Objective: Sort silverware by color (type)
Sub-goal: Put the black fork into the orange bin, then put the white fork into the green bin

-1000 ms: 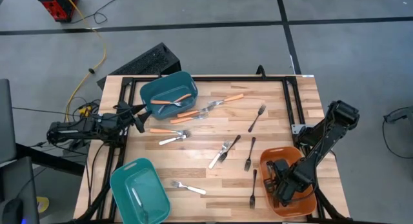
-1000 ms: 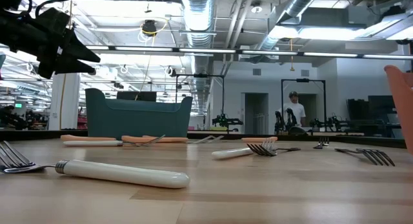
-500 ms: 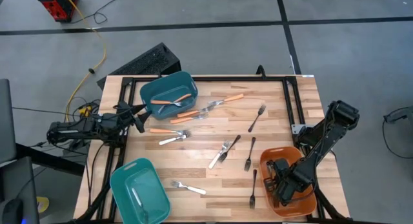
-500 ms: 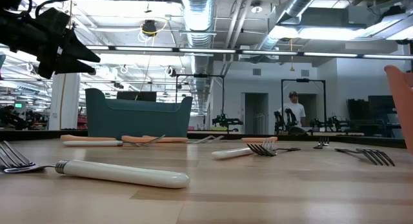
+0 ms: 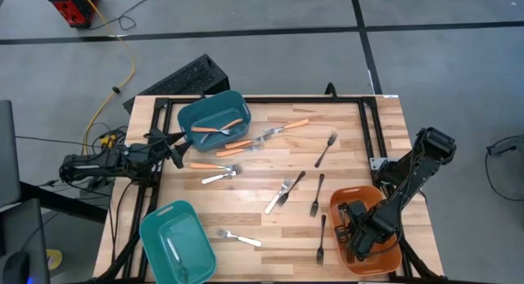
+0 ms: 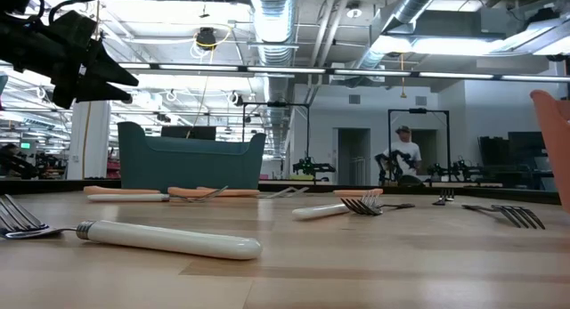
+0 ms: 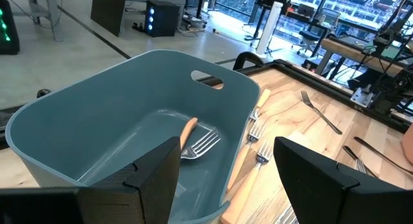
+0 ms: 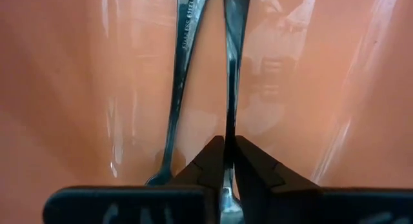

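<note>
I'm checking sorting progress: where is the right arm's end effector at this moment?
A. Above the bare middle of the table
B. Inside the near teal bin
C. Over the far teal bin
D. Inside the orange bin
D: the high view shows the right end effector down inside the orange bin, and its wrist view shows orange bin floor with a black fork between its fingers.

Loose forks [image 5: 318,196] crowd the table's [image 5: 270,227] centre and upper middle. Two forks lie along the lower middle, between the lower-left teal bin [image 5: 176,243] and the lower-right orange bin [image 5: 385,262]. Another teal bin [image 5: 214,120] blocks the upper left.
</note>
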Controlling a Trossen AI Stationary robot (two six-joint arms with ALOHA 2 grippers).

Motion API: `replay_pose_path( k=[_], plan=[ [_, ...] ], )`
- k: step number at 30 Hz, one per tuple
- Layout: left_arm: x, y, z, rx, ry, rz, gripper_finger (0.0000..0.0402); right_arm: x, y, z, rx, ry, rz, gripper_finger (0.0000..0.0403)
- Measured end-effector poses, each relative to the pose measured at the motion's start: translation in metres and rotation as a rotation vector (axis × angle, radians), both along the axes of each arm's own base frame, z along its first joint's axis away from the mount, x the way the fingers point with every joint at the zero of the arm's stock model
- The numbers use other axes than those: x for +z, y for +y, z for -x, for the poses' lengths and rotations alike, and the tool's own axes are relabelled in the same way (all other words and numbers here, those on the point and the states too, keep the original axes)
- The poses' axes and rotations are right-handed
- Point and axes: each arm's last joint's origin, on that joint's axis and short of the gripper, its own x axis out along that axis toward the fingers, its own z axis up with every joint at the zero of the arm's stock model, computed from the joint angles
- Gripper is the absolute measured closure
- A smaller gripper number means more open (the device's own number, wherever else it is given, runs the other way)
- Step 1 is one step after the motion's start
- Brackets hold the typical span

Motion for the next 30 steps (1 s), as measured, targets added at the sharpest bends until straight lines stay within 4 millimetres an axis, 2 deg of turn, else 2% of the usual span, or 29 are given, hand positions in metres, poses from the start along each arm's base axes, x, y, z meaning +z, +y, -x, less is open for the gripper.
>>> replay_pose_path(
  k=[7, 19, 30],
  plan=[
    [0.0000, 0.0000, 0.0000, 0.000, 0.000, 0.000, 0.0167, -0.0001, 0.0000, 0.0000, 0.002, -0.001, 0.000, 0.0307],
    [0.0000, 0.0000, 0.0000, 0.000, 0.000, 0.000, 0.0167, -0.0001, 0.0001, -0.0001, 0.003, -0.001, -0.001, 0.0299],
    [0.0000, 0.0000, 0.0000, 0.000, 0.000, 0.000, 0.0167, -0.0001, 0.0000, -0.0002, 0.010, -0.002, -0.001, 0.0259]
  ],
)
